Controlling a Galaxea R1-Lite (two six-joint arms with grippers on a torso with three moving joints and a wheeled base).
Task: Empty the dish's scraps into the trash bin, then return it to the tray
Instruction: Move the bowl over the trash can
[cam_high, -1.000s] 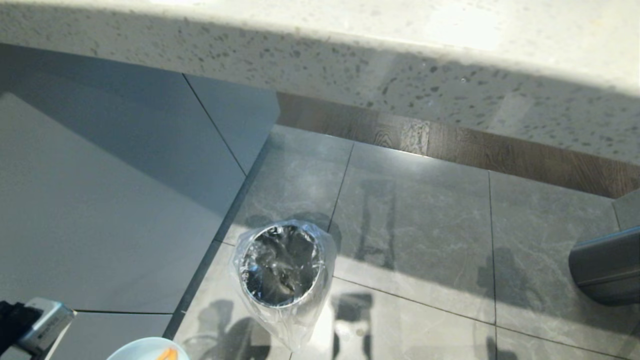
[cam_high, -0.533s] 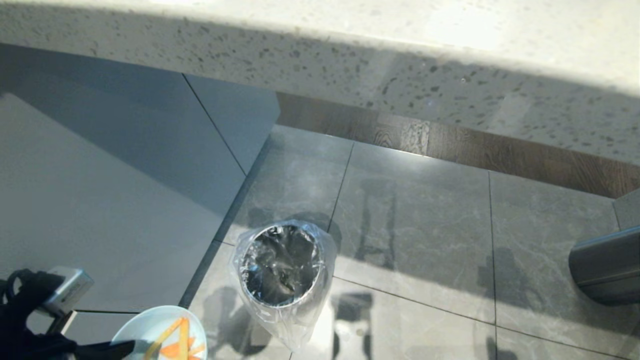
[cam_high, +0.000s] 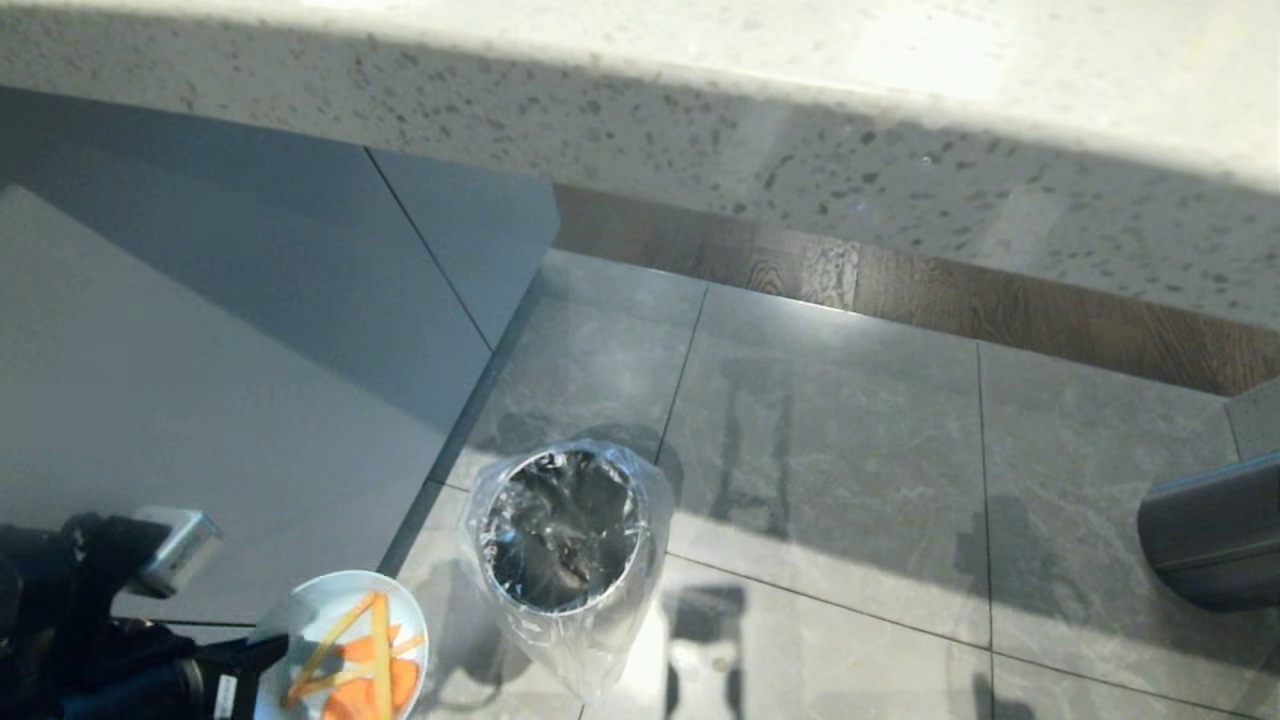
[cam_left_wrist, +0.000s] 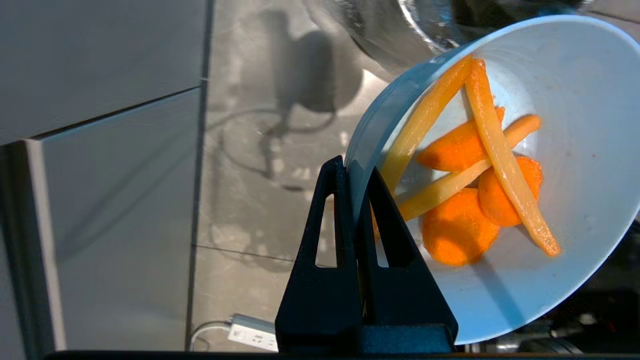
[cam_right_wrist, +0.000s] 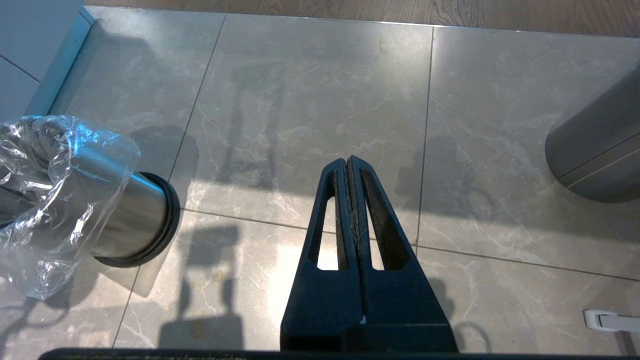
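High above the floor, the left gripper (cam_left_wrist: 356, 172) pinches the dish (cam_high: 345, 640) rim, with scraps (cam_left_wrist: 465, 175) inside, just left of the trash bin (cam_high: 562, 530), not over it.

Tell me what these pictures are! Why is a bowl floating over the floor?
It isn't floating. A robot with two arms holds it. One picture comes from a camera on its head, the others from cameras on each wrist. The left gripper pinches the rim of the dish, its jaws shut on it. Inside lie the scraps: carrot slices and yellow sticks. The trash bin stands on the floor beside it. The right gripper hangs shut, holding nothing.
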